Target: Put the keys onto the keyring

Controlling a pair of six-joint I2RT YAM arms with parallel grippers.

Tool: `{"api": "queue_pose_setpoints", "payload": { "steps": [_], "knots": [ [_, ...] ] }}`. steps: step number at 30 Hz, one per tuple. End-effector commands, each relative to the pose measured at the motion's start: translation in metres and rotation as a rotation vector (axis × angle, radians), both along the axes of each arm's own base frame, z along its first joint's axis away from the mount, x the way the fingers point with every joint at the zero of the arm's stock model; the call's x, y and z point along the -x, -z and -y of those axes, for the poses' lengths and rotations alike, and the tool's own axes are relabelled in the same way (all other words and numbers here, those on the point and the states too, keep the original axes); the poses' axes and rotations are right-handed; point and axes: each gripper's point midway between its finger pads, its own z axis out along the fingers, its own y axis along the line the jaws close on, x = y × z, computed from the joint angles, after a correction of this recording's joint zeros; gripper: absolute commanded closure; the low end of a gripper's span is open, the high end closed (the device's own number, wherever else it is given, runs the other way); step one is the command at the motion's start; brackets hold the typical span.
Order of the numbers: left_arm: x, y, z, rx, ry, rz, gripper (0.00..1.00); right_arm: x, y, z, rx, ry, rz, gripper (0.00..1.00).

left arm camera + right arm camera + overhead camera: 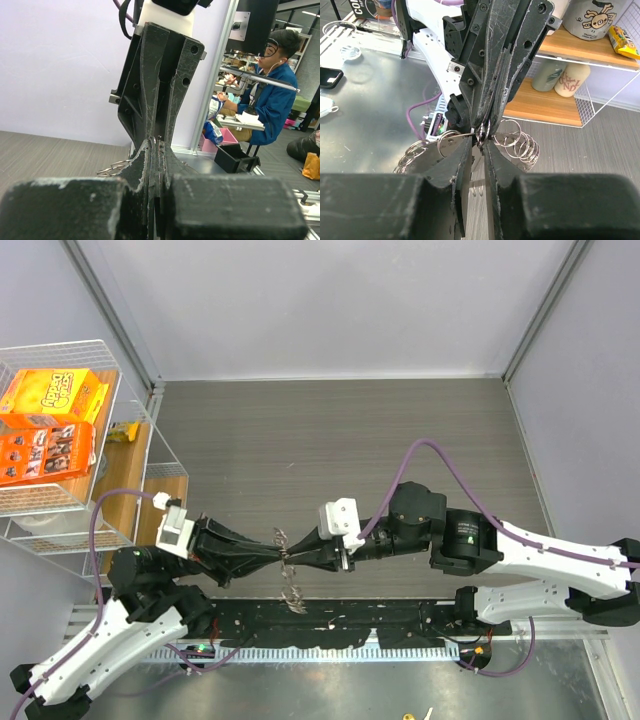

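Above the table's near edge my two grippers meet tip to tip. The left gripper [279, 558] [156, 144] is shut on the keyring [451, 134], a thin wire ring. It is strung with several small silvery loop-shaped keys [520, 146] that fan out on both sides [113, 169] and hang down as a chain [293, 597]. The right gripper [293, 560] [480, 142] faces it, its jaws drawn to a narrow gap around one small loop right at the left fingertips. I see a sliver of space beside that loop. No loose key shows.
A white wire rack [135, 390] at the left holds cereal boxes [55, 395] and an orange box [45, 452]. A wooden shelf [555, 107] with mugs [570, 80] stands below it. A black rail [330, 625] runs along the near edge. A seated person [272, 97] is behind the cell.
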Motion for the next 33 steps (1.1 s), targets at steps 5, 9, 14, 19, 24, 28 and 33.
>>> {"api": "queue_pose_setpoints", "payload": {
  "steps": [5,9,14,19,24,28,33],
  "knots": [
    [0.004,-0.018,-0.01,0.081,-0.02,0.046,1.0,0.006,-0.037,-0.002,-0.101,-0.023,0.015,0.94],
    [0.004,-0.017,-0.01,0.08,-0.022,0.047,1.0,0.005,-0.04,0.0,-0.109,-0.013,0.023,0.94],
    [0.008,-0.019,-0.011,0.063,-0.013,0.05,1.0,0.003,-0.041,0.004,-0.057,0.003,0.01,0.94],
    [0.018,-0.013,-0.006,-0.042,0.051,0.047,0.96,0.001,-0.034,0.005,0.051,0.027,-0.036,0.94],
    [0.023,-0.006,-0.008,-0.169,0.061,0.034,0.69,0.003,-0.023,0.017,0.185,0.041,-0.083,0.94],
    [0.029,-0.001,-0.011,-0.267,0.079,0.015,0.55,0.006,-0.011,0.025,0.259,0.049,-0.126,0.94],
    [0.028,0.008,-0.011,-0.359,0.079,-0.006,0.49,0.011,0.004,0.032,0.32,0.049,-0.196,0.95]
  ]
}}
